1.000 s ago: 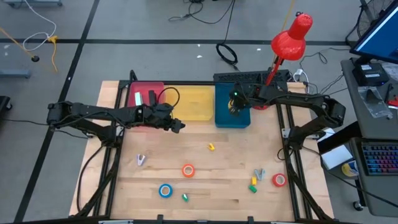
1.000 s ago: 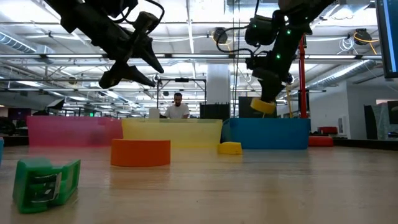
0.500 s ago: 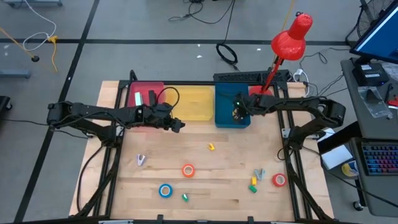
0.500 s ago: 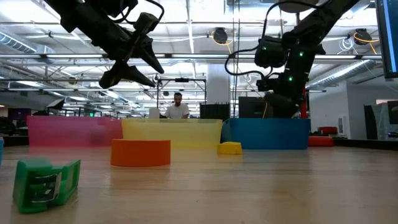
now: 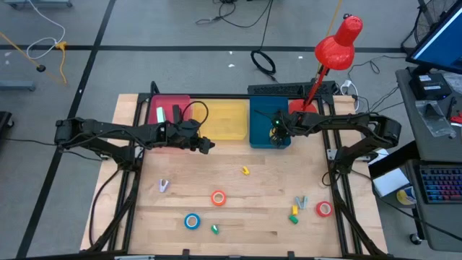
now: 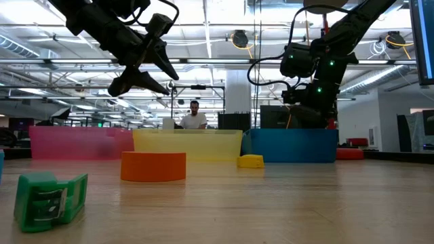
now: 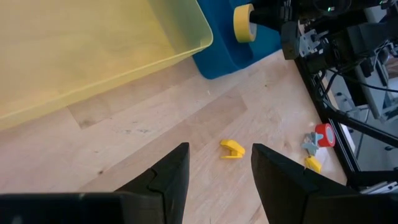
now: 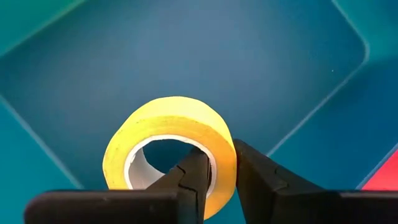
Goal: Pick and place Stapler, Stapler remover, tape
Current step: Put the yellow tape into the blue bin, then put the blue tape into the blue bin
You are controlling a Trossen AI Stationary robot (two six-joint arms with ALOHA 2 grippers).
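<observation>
My right gripper (image 5: 274, 133) is low inside the blue bin (image 5: 260, 137) and is shut on the yellow tape roll (image 8: 171, 149); the left wrist view also shows that roll (image 7: 244, 23). In the low view the bin's wall (image 6: 291, 146) hides the roll. My left gripper (image 5: 207, 145) hangs open above the table, near the yellow bin (image 5: 225, 119). The orange tape (image 5: 218, 197), blue tape (image 5: 192, 221) and red tape (image 5: 324, 209) lie flat on the table. A small yellow piece (image 7: 232, 148) lies ahead of the left gripper. My right gripper holds the yellow tape roll by its ring wall (image 8: 221, 163). One finger (image 8: 189, 180) is inside the centre hole and the other (image 8: 258, 177) is outside. The roll stands on edge over the blue bin's floor; whether it touches the floor, I cannot tell.
A pink bin (image 5: 168, 112) stands left of the yellow one along the far edge. Small pieces lie on the near half: a grey one (image 5: 164, 185), a green one (image 5: 214, 229), a grey one (image 5: 300, 201) and a green-yellow one (image 5: 294, 215). A red lamp (image 5: 336, 43) stands to the right of the blue bin.
My right gripper has gone down into the blue bin with the yellow tape roll. A second ago the roll showed above the bin's wall in the low view; now it is below the rim. The left arm has kept still.
</observation>
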